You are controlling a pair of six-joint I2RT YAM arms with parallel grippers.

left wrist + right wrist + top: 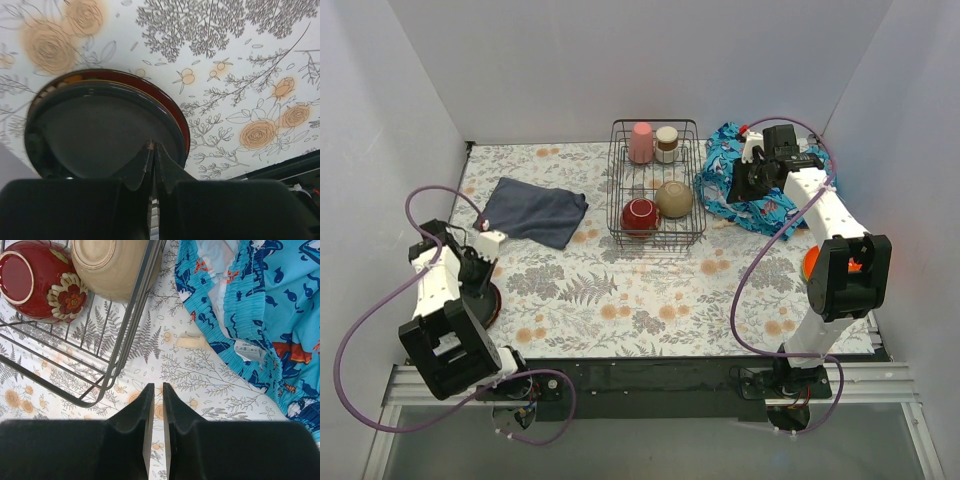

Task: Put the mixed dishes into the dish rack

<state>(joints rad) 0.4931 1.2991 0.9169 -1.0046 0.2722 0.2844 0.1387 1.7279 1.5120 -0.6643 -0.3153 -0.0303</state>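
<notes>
The dish rack [657, 232], a black wire basket at the back centre, holds a pink cup [640, 143], a white and brown cup [666, 144], a dark red bowl [640, 215] and a tan bowl [674, 199]. The right wrist view shows the rack's corner [125, 335] with both bowls, red [30, 280] and tan [112, 265]. My left gripper [152, 146] is shut and empty, its tips just over a dark plate [100, 130] that tops a stack [490, 300] at the left. My right gripper [156, 386] is shut and empty, above the table between the rack and the blue cloth. An orange plate [809, 264] shows behind the right arm.
A dark navy cloth [535, 210] lies left of the rack. A blue patterned cloth [760, 190] is bunched right of the rack, also in the right wrist view [260, 305]. A small beige scrap [190, 342] lies beside it. White walls enclose the table.
</notes>
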